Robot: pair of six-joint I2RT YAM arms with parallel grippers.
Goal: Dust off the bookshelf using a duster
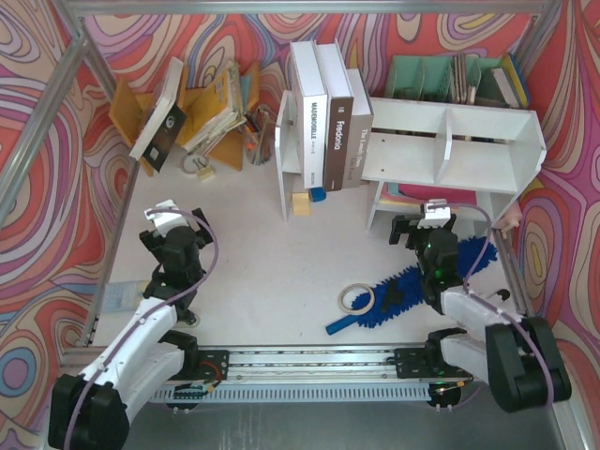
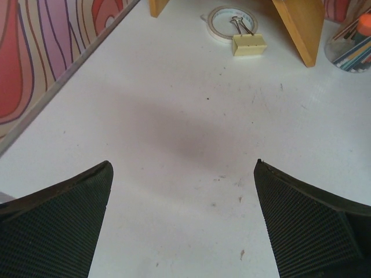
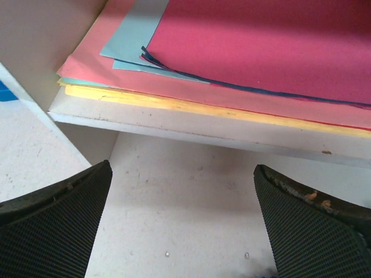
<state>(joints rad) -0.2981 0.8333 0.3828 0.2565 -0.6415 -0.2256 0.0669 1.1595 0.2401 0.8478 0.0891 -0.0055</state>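
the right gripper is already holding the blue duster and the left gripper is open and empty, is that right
Not quite. The right gripper holds nothing: the right wrist view shows it open and empty. The blue duster lies on the table, as the top external view shows. The left gripper is open and empty, as you said.

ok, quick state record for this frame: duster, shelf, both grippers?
duster: flat on the table in front of the bookshelf, partly under the right arm; held by neither gripper
bookshelf: upright, back right of the table
left gripper: open, empty, over bare table
right gripper: open, empty, facing the coloured papers on the bookshelf's low board
tape roll: on the table beside the duster's handle
task state: duster not yet picked up
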